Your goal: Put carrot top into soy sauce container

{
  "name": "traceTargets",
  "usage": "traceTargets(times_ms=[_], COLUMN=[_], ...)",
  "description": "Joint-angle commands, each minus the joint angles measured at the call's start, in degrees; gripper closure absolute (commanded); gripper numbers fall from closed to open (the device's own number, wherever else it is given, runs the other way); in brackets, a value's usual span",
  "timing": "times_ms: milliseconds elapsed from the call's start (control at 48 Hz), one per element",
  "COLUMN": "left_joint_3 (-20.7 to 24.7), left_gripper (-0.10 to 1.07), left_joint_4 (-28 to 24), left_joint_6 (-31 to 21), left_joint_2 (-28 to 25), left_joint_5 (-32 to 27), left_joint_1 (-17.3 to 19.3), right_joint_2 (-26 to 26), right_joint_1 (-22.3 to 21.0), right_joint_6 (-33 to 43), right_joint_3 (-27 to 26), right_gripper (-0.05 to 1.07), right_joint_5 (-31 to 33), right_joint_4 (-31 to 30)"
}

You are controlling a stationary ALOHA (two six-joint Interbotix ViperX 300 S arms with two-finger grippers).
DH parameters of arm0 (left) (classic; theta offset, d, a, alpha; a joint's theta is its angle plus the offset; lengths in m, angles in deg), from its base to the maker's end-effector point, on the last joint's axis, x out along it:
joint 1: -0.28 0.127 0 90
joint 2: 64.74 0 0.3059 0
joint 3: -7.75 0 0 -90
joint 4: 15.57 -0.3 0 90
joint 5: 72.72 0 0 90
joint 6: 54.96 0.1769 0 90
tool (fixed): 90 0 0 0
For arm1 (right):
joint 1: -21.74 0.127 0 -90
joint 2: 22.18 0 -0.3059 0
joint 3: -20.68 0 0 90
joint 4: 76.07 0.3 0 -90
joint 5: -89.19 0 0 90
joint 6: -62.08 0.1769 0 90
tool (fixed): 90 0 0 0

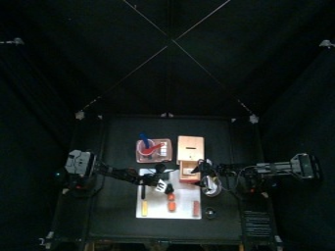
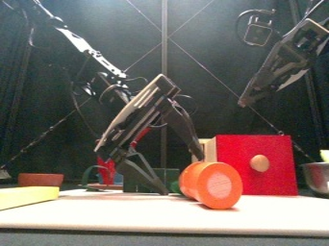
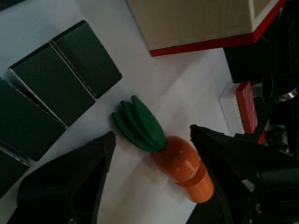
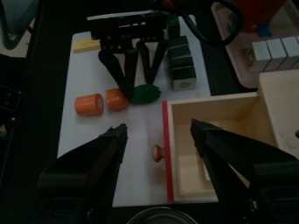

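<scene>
The green carrot top (image 3: 140, 125) lies on the white mat, joined to the orange carrot (image 3: 187, 166). It also shows in the right wrist view (image 4: 145, 93), next to the orange pieces (image 4: 101, 101). My left gripper (image 3: 155, 138) hangs open just above it, one jaw on each side, touching nothing. It also shows in the top view (image 1: 164, 183). The soy sauce container (image 1: 153, 149), a pink tray of small white packs, stands at the back left. My right gripper (image 4: 159, 128) is open and empty above the wooden box's red front.
A wooden box with a red front (image 4: 222, 140) stands right of the carrot. Dark green blocks (image 3: 59, 74) lie close beside the carrot top. A yellow block (image 4: 84, 44), a red bowl (image 2: 38, 179) and a metal bowl (image 2: 315, 178) sit towards the table's edges.
</scene>
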Motion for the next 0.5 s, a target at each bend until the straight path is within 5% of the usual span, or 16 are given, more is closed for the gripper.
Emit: traceTargets(times_ms=[0,479], left_joint_3=[0.62,2.11], left_gripper=[-0.03,-0.02], left_joint_4=[-0.18,0.35], left_joint_6=[0.00,-0.09], left_joint_2=[1.23,-0.09], left_joint_5=[0.18,0.18], left_joint_1=[0.00,0.09], right_joint_2=[-0.70,-0.70], right_joint_1=[0.09,0.09], right_joint_6=[0.09,0.00], right_joint_3=[-0.44,-1.14], right_gripper=[0.11,0.11], right_joint_5=[-0.53,-0.53], right_joint_4=[0.35,-0.26])
